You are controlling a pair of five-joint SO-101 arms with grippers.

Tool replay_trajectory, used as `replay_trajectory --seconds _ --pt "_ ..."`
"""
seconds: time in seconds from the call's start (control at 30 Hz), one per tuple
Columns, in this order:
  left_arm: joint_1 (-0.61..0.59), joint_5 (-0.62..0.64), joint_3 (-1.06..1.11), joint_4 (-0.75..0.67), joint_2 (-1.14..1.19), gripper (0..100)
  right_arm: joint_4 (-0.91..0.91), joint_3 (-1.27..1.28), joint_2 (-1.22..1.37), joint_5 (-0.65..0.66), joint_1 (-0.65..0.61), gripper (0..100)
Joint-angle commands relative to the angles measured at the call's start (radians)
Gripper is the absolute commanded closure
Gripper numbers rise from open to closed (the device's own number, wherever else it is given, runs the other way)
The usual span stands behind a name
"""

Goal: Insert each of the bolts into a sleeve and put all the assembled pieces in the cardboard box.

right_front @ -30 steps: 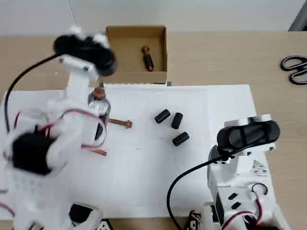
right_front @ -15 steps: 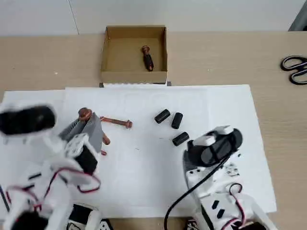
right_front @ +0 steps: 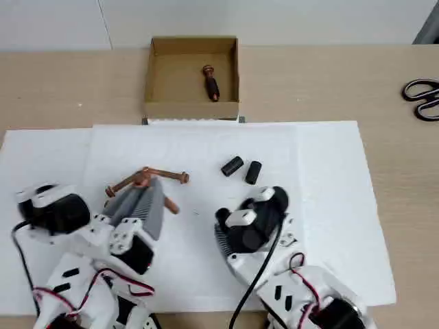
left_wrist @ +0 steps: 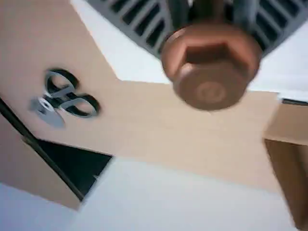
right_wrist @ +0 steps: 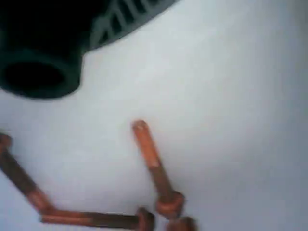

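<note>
The left gripper sits low over the white sheet, towards the bench's left edge. It is pinching a bolt between its grey ribbed fingers, with the hexagonal copper head turned up at that arm's wrist camera. From above, other bolts lie on the sheet right at its tip. One lies crosswise on the side towards the box, and another angles off towards the left edge. A copper shank pokes out beside the fingers. I cannot tell from above which of these is the one it holds.

The right gripper is nearer the middle of the sheet and points across at the left one, with a strip of bare sheet between them. It is closed on a black sleeve, whose open bore shows just beside its ribbed finger. Sleeve and held bolt are near each other but apart.

Two more sleeves lie loose just beside each other on the sheet, between the right gripper and the box.

The cardboard box stands at the bench's far edge, just off the sheet. In it lies one assembled piece, a bolt inside a sleeve, near the right wall.

Scissors lie by the bench's right edge, well apart from everything else.
</note>
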Motion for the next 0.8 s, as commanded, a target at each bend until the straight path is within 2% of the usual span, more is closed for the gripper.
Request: replay_trajectory --seconds 0.0,0.23,0.53,0.77 --pt "0.057 0.006 0.031 -0.083 -0.008 99 -0.071 0.037 -0.002 -0.005 -0.039 99.6" --pt "0.083 0.006 0.096 -0.167 -0.008 99 -0.074 0.058 -0.004 -0.005 -0.093 99.6" --pt "0.167 0.006 0.101 -0.158 -0.008 99 -0.074 0.06 -0.004 -0.005 -0.091 99.6" --pt "0.184 0.006 0.099 -0.127 -0.005 99 -0.081 0.06 -0.004 -0.003 -0.087 99.6"
